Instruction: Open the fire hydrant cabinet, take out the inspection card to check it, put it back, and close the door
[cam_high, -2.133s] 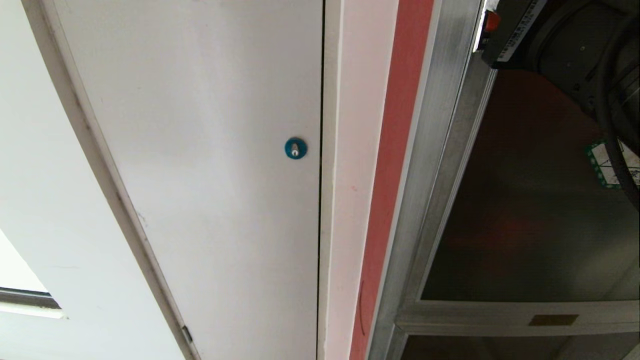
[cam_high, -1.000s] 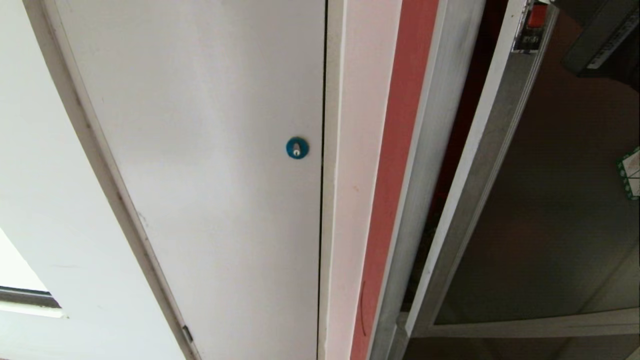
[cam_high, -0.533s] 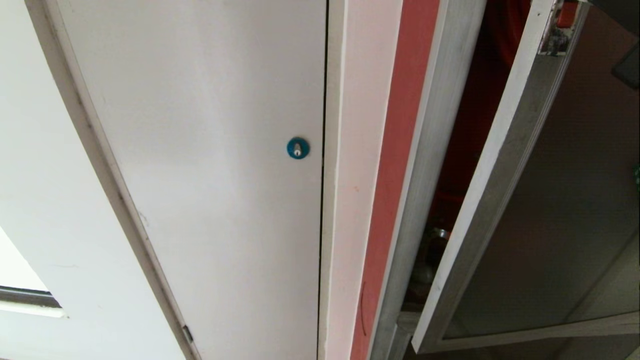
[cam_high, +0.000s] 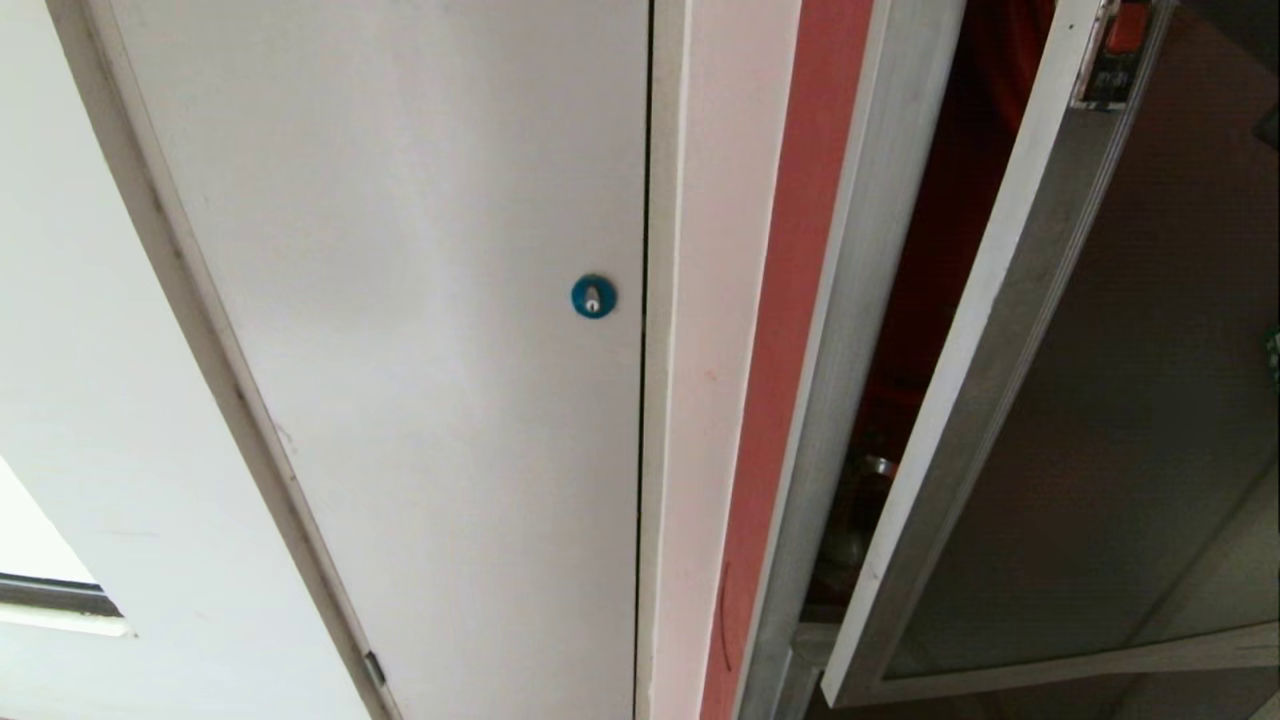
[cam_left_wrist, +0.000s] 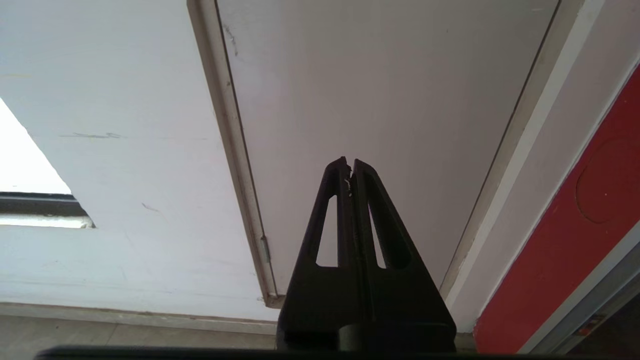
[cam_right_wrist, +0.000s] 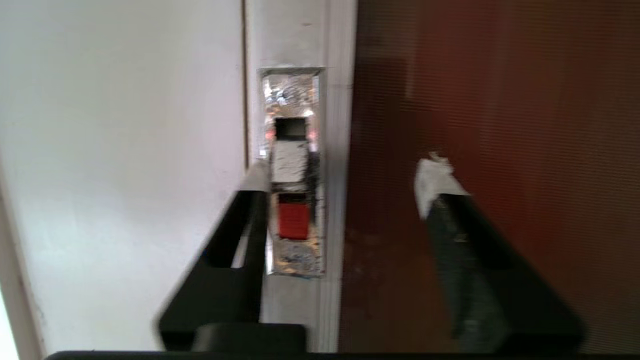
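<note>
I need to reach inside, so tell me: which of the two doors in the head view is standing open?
The dark tinted glass door in the silver frame stands open, swung clear of the cabinet's edge, showing red interior. The white door with the round blue lock sits shut.

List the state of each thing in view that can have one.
door: partly open, swung out from the cabinet
cabinet: open, red inside showing in the gap
latch: free, not gripped
right gripper: open, fingers either side of the latch
left gripper: shut, empty
white door: closed
</note>
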